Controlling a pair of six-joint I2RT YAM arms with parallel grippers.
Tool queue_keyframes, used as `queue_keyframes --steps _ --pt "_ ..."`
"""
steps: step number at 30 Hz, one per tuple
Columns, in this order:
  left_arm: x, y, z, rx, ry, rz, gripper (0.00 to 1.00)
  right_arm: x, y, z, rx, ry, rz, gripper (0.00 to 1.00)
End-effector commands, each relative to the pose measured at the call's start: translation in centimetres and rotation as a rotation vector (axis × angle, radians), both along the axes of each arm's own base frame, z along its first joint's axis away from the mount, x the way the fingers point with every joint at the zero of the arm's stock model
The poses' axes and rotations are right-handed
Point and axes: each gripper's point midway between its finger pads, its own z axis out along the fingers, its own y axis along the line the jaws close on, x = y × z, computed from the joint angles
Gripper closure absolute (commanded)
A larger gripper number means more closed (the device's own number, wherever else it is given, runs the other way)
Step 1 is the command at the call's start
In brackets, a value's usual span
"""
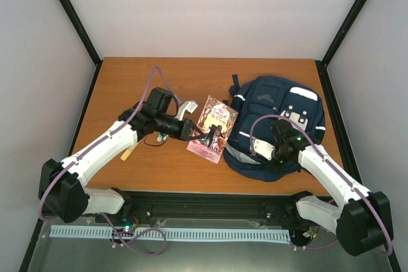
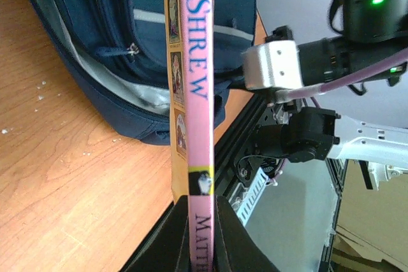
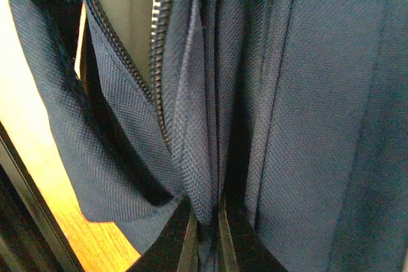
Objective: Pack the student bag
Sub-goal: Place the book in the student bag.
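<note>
The navy-blue student bag lies at the right of the table, its grey-lined main opening facing left. My left gripper is shut on a pink-spined paperback book and holds it just left of the bag's opening. In the left wrist view the book's spine runs up from between my fingers, with the bag behind it. My right gripper is shut on a fold of the bag's fabric beside the zipper at the near edge of the opening; the fold sits between its fingers.
A pale yellow stick-like item lies on the wooden table beside my left arm. A white piece sits by the left wrist. The black frame rail runs along the table's near edge.
</note>
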Motion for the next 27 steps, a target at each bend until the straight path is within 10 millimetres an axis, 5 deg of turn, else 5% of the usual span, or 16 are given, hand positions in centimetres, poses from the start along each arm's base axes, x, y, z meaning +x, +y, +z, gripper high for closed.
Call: queue_keyframes --steps 1,7,16,27 --pt "-0.6 -0.9 0.8 -0.045 -0.015 -0.048 0.99 2.1 0.1 4.9 0.022 -0.159 -0.014 0.97" --pt "-3.6 -2.7 1.4 -0.059 -0.005 -0.171 0.99 5.8 -1.1 12.1 -0.001 -0.401 -0.124 0.97" --pt "-8.1 -6.9 -0.8 -0.026 0.017 -0.335 0.99 10.7 -3.4 22.1 -0.022 -0.748 -0.323 0.97" --pt "-9.5 -10.3 -0.7 -0.166 0.007 -0.443 0.99 11.0 -2.7 28.2 0.123 -0.86 -0.388 0.97"
